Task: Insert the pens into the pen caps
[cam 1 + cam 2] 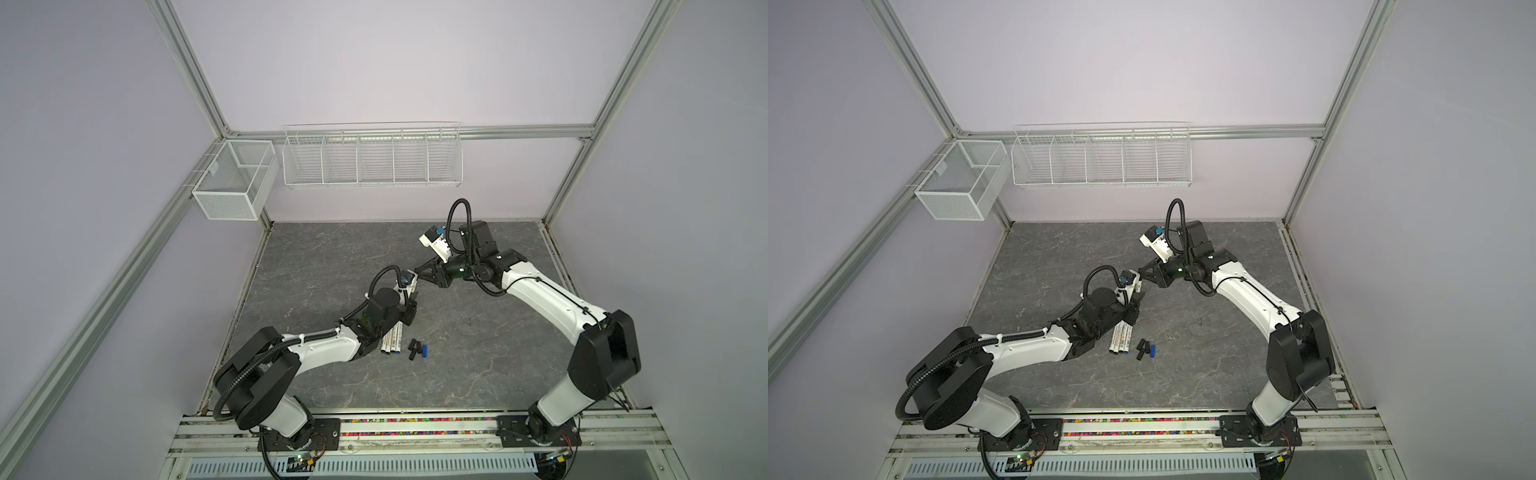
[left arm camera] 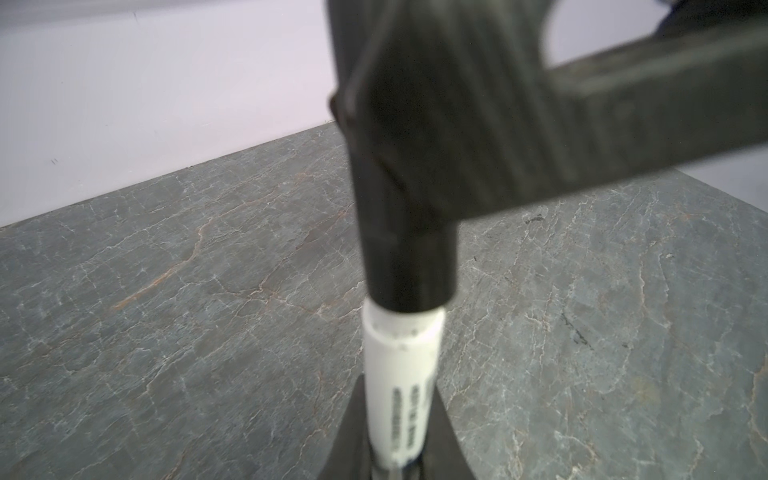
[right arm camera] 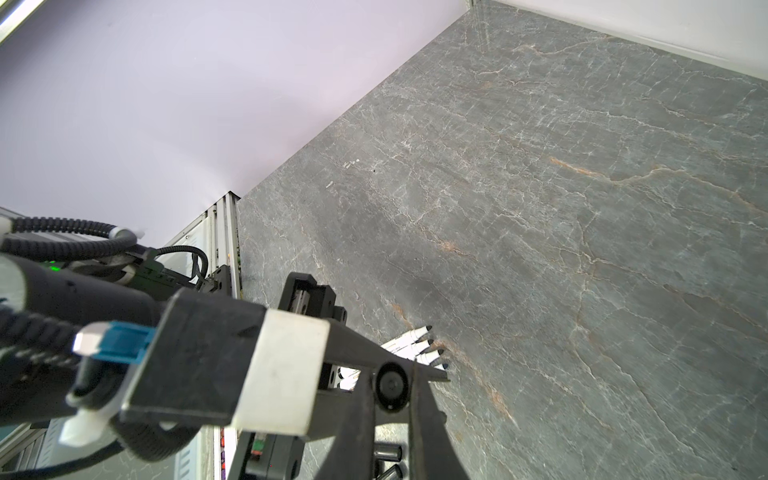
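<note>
Grey stone-look table (image 1: pixel 478 374) w/ pens (image 1: pixel 392 341) + caps (image 1: pixel 415 346) on it.
Pens side by side nr middle; caps just right of them, loose cluster, black ones plus 1 blue cap (image 1: pixel 425 352) rightmost.

Grey stone-look counter (image 1: pixel 457 374) fills the lower middle in both top views. Up on the back wall there's a white wire rack (image 1: pixel 372 158) with five bins. Left of it, a white mesh box (image 1: pixel 232 183) hangs off the metal frame (image 1: pixel 192 68). Lilac walls (image 1: pixel 395 62) all round.
</note>
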Robot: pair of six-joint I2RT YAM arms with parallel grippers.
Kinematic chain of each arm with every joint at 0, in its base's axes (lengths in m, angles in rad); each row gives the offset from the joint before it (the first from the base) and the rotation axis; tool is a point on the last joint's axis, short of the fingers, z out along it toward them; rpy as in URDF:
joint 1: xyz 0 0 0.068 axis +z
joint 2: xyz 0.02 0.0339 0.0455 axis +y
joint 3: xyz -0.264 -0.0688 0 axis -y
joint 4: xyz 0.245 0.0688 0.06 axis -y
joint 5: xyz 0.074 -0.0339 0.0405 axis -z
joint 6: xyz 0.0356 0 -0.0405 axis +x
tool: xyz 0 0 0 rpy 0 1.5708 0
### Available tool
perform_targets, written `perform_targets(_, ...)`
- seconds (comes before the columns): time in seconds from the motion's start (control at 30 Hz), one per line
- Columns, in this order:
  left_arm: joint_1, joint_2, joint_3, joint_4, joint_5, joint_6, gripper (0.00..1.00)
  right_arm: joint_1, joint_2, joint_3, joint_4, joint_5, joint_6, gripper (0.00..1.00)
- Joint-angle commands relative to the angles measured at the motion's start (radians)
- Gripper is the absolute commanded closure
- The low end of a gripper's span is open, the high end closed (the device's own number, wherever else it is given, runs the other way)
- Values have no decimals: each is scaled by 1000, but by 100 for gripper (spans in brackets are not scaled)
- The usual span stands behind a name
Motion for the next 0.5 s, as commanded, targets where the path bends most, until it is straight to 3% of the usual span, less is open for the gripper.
perform_targets(0.0,24,-52,17,204,-86,-4,100,12,-11,-43,-189,-39,11,91)
perform_targets(0.47,24,-46,6,253,-19,-17,100,10,-13,-60,-123,1,73,77)
